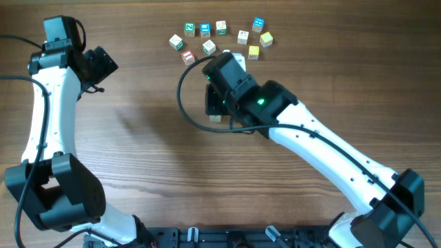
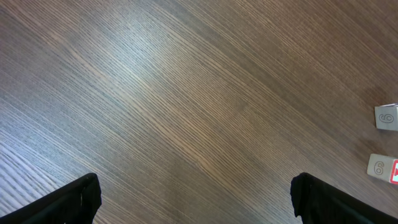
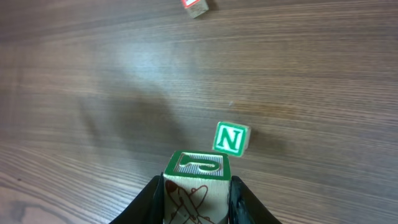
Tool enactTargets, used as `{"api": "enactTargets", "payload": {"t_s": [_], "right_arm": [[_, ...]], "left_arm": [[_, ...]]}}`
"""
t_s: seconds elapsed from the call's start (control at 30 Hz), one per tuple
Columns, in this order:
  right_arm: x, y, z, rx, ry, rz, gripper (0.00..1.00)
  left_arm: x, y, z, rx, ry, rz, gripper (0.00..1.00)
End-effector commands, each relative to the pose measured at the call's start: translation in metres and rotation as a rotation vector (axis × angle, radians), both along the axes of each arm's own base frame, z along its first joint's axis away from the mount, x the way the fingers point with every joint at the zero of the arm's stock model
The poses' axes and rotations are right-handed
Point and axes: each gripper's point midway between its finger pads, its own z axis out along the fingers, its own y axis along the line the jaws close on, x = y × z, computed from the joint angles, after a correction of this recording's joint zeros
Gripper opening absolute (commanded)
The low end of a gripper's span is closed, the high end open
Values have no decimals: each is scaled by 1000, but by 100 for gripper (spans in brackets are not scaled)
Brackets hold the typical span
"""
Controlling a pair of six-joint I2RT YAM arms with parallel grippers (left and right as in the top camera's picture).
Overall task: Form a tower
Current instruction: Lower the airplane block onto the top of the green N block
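Nearest to us, the right hand (image 3: 198, 186) is partly closed on a green-topped cube (image 3: 198, 165). Its two dark fingers press the cube's sides, and a brown drawing shows on the face turned toward the wrist camera. The cube hangs above the tabletop (image 3: 93, 93), not resting on it.

Just beyond it, and a little to one side, the N cube (image 3: 231, 138) sits on top of a stack with nothing stacked on it. We judge this to be the likely support. The held cube is not yet lined up over it and does not touch it.

Further out, the left hand (image 2: 196, 199) hovers with its fingers spread wide and holds nothing. Beneath it there is only bare wood, with two pale cubes (image 2: 385, 116) at the edge of its view.

Farthest away, the loose cubes (image 1: 221, 27) lie scattered in a rough arc at the far side of the tabletop, each one single.

A tower already stands under the N cube, so we judge the task well begun. One cube is in hand and the tower's base is set. Some placements are done, and many cubes wait unstacked.
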Motion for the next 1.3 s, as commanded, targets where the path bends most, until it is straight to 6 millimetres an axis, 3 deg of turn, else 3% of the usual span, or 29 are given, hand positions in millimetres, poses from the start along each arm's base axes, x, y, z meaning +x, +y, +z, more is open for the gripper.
{"api": "enactTargets", "payload": {"t_s": [0.0,0.1,0.23,0.3,0.37,0.43,0.53,0.67,0.8,1.03,1.27], "right_arm": [[6,7,1,20,-18,-39,16],[6,7,1,56,8,-101,9],[7,9,5,27,-27,-27,14],[8,17,27,71,-36,31,20],[13,11,48,83,-44,13,19],[15,5,51,77,-44,-30,19],[15,-9,26,-9,7,-122,18],[18,-1,-20,-70,98,-147,17],[19,2,-49,-103,151,-176,17],[19,3,-70,-138,183,-181,17],[23,5,-70,-156,158,-139,16]], "left_arm": [[2,3,13,20,-29,-3,100],[2,3,13,20,-29,-3,100],[2,3,13,20,-29,-3,100],[2,3,13,20,-29,-4,100],[2,3,13,20,-29,-3,100],[2,3,13,20,-29,-3,100],[2,3,13,20,-29,-3,100],[2,3,13,20,-29,-3,100],[2,3,13,20,-29,-4,100],[2,3,13,20,-29,-3,100],[2,3,13,20,-29,-3,100]]}}
